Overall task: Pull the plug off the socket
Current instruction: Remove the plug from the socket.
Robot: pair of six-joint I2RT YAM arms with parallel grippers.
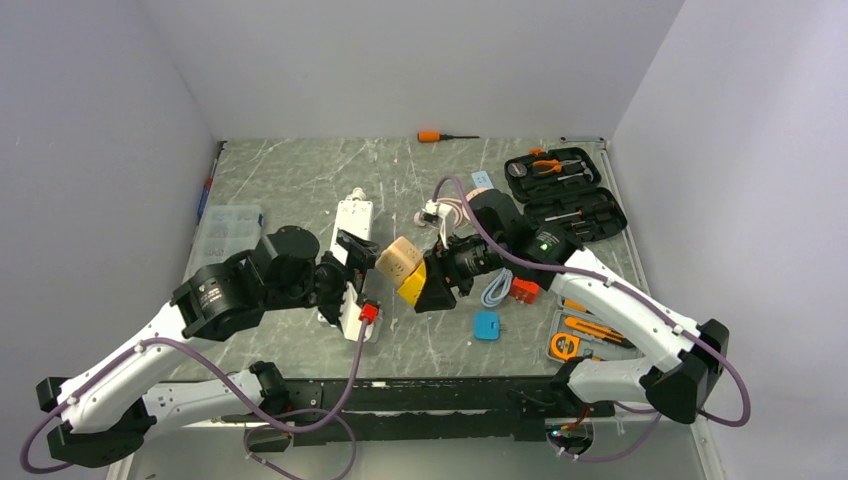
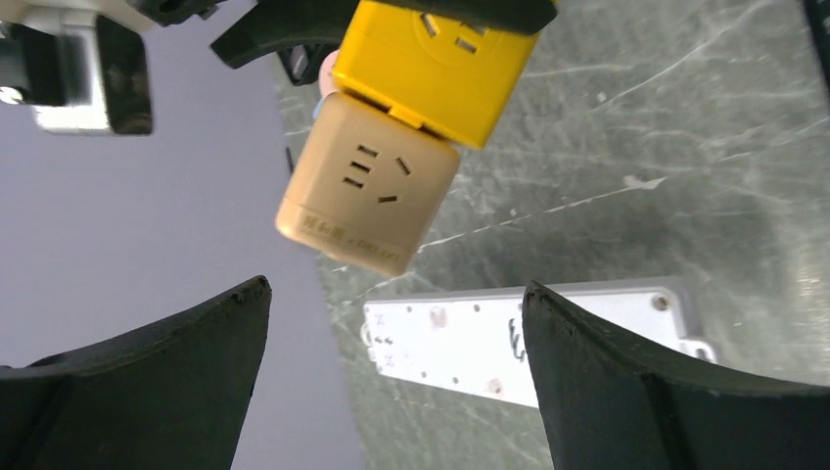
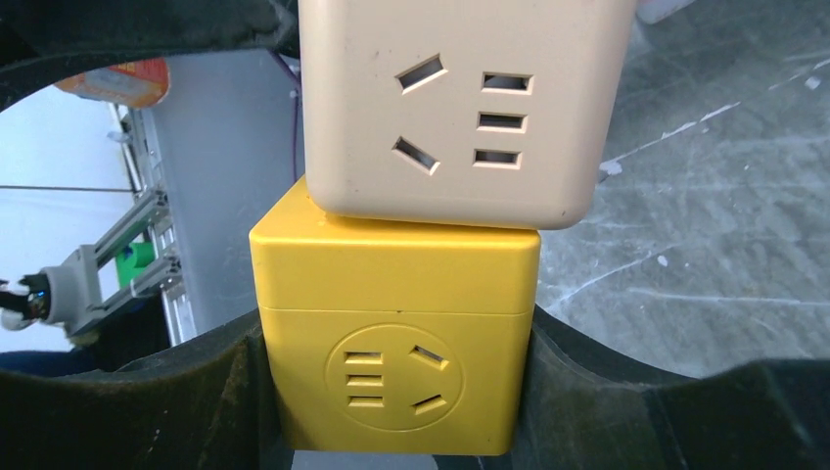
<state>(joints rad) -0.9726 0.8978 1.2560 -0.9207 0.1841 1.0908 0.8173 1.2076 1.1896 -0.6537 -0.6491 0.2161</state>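
My right gripper (image 1: 428, 287) is shut on a yellow cube adapter (image 1: 411, 284), held above the table; in the right wrist view (image 3: 396, 338) its jaws press both sides of the yellow cube (image 3: 396, 362). A tan cube adapter (image 1: 397, 261) is joined to the yellow cube's far face (image 3: 460, 108). My left gripper (image 1: 358, 270) is open and empty just left of the tan cube (image 2: 367, 186), jaws wide apart (image 2: 396, 289). The white power strip (image 1: 354, 215) lies on the table under my left gripper (image 2: 460, 343); its coloured outlets do not show.
An open black tool case (image 1: 565, 190) stands at the back right, an orange screwdriver (image 1: 432, 136) at the back edge. A pink disc with coiled cable (image 1: 455, 212), a small blue adapter (image 1: 487, 325), orange tools (image 1: 580, 335) and a clear organiser box (image 1: 225, 232) lie around.
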